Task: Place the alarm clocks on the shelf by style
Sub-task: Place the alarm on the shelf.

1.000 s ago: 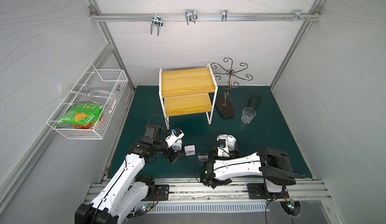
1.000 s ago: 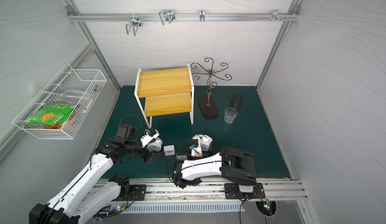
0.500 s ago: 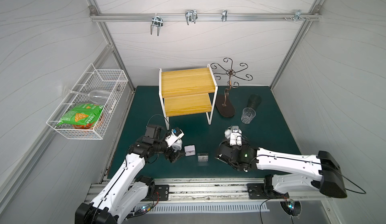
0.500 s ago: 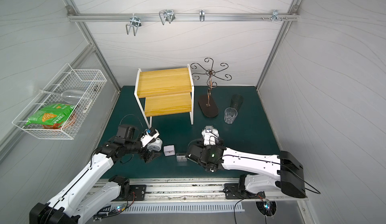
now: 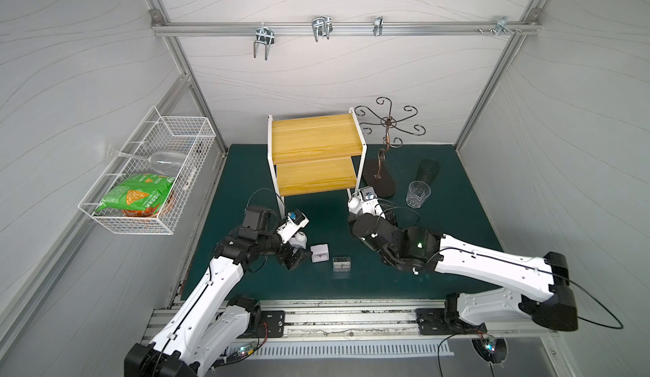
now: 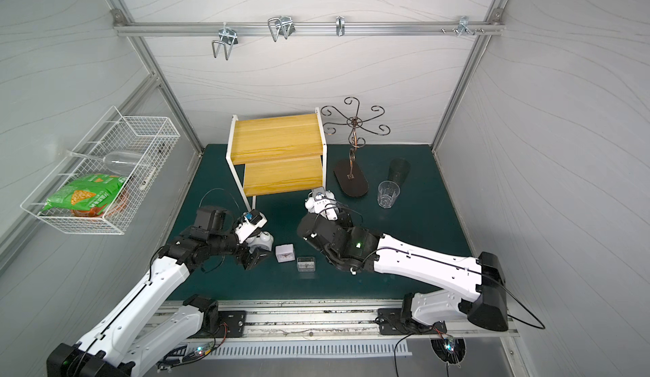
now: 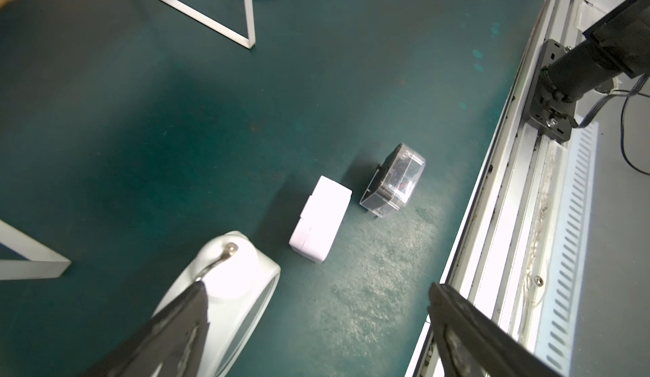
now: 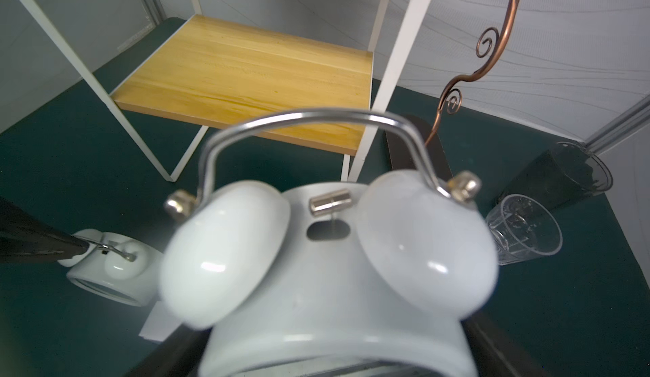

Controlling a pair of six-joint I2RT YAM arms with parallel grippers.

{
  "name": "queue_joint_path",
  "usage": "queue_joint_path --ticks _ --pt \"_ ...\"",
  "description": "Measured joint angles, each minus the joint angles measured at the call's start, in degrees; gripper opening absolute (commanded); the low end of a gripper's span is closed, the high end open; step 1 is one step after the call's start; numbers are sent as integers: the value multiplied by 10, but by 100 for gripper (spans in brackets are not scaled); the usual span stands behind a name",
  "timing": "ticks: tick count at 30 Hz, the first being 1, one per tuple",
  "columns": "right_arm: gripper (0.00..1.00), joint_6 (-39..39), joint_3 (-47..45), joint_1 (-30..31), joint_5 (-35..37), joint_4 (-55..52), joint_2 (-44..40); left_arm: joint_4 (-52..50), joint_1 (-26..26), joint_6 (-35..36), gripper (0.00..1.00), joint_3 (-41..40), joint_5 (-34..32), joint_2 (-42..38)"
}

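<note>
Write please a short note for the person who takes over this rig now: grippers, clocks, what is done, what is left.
Right gripper: shut on a round twin-bell clock, held beside a front leg of the shelf.
Left gripper: open, one finger at the second round clock on the mat.
White square clock and clear square clock: side by side on the mat.
Done: no clock on the shelf yet.
Left: place all four, rounds together, squares together.
</note>
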Motion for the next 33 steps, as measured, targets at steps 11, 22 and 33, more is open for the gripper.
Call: queue_joint_path --ticks 11,22,33 --pt "64 -57 -23 -54 -59 117 28 9 15 -54 100 7 -53 -4" --pt "63 -83 -61 -102 -101 270 72 30 63 -83 100 7 -67 -18" --pt "62 -101 -34 -112 -110 339 156 30 74 -85 100 4 -67 -30"
